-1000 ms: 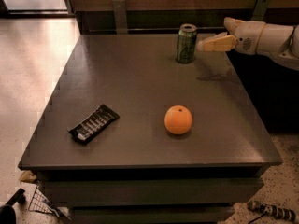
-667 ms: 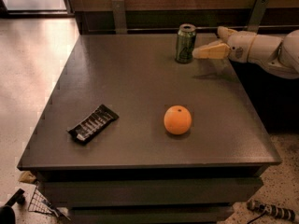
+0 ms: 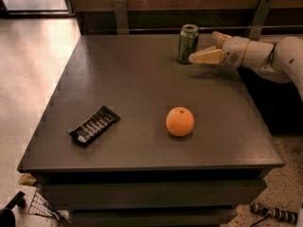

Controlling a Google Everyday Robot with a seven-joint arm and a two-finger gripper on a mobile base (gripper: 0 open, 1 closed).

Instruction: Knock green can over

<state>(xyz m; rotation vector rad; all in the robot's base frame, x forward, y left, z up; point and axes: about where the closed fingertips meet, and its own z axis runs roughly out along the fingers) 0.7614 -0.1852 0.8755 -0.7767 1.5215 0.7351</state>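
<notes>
Dark green can (image 3: pixel 188 44) stands upright near the far edge of the grey bench (image 3: pixel 142 79), right of centre. Pincer (image 3: pixel 203 47) reaches in from the right at can height, spread and holding nothing, its nearer fingertip just beside the can; contact cannot be told. Orange (image 3: pixel 180 121) sits nearer, black wrapper (image 3: pixel 94 125) near left.

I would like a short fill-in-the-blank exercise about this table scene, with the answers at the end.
1. The green can stands ___ near the far edge of the table.
2. In the camera view, the gripper is just ___ of the can.
3. The black wrapper lies to the ___ of the orange.
Answers: upright; right; left
</notes>
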